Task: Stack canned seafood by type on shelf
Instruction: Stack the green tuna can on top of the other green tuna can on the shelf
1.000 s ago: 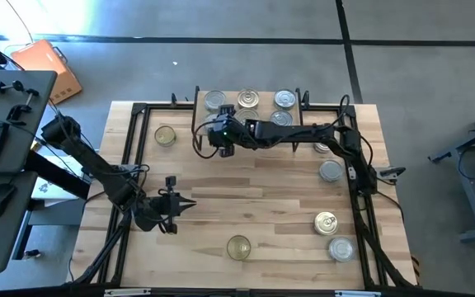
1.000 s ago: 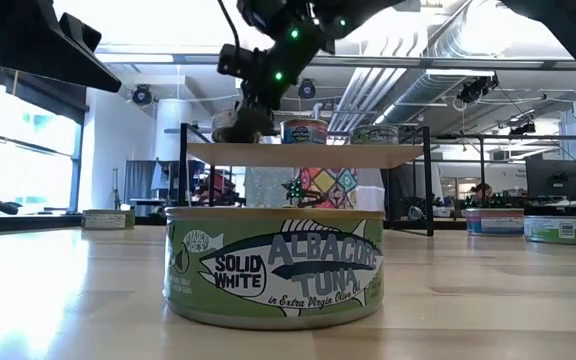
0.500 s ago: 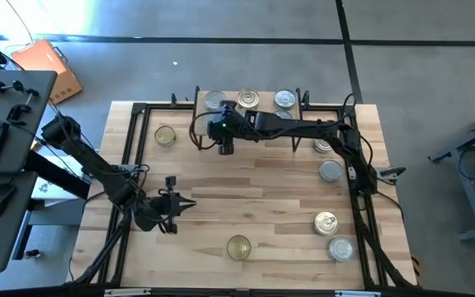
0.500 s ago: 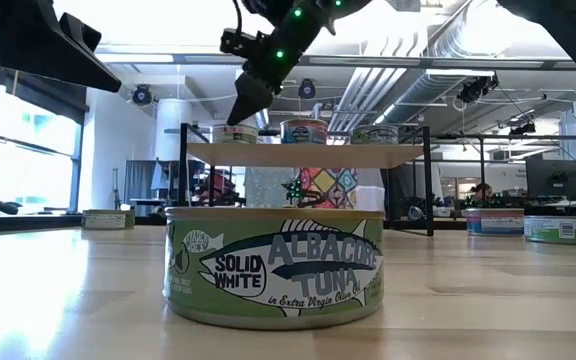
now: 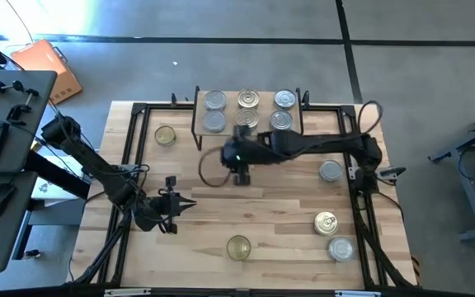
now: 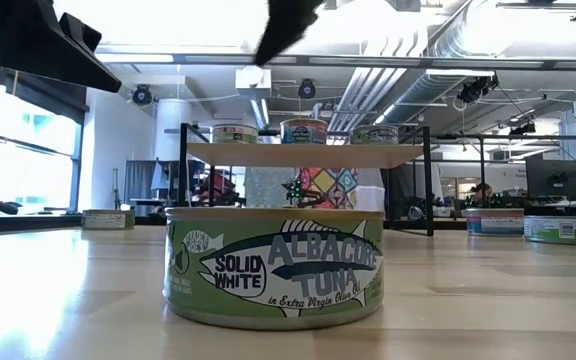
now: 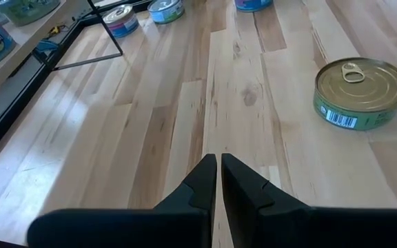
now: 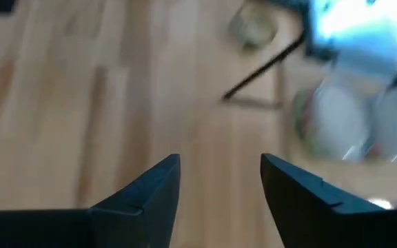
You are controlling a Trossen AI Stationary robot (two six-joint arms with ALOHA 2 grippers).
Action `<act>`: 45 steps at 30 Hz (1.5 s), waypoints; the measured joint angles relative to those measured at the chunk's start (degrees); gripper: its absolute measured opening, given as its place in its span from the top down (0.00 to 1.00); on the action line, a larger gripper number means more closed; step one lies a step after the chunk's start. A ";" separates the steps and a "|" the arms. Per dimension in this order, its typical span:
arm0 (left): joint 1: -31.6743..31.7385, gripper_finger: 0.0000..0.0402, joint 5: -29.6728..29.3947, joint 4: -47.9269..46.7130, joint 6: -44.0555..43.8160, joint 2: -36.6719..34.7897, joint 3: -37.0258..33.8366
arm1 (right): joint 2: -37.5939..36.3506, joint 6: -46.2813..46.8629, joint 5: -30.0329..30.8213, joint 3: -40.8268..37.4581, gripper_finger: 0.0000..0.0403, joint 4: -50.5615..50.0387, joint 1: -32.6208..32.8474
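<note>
Bright even daylight, window glare behind, right wrist view motion-blurred

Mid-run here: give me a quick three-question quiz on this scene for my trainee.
1. True or false: the right gripper is holding a tin.
2. The tin nearest the low camera is labelled: A salmon, B albacore tuna, C sardines.
3. Fill in: the left gripper's jaws are ___.
Key: 1 false; 2 B; 3 shut.

Table and shelf, as I see them
Shelf (image 5: pixel 248 113) carries six tins (image 5: pixel 214 101); table (image 5: pixel 279 214) bears six more.
</note>
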 joint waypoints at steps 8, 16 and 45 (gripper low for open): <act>0.00 0.96 0.01 0.02 0.00 0.00 0.00 | -7.79 12.59 9.05 -22.05 0.61 6.94 12.02; 0.00 0.96 0.02 0.01 0.00 0.02 0.00 | -14.19 13.58 19.47 -38.14 0.65 28.32 20.02; 0.00 0.96 0.00 0.04 -0.01 0.01 0.00 | -21.47 33.30 22.35 -39.97 0.65 17.04 33.20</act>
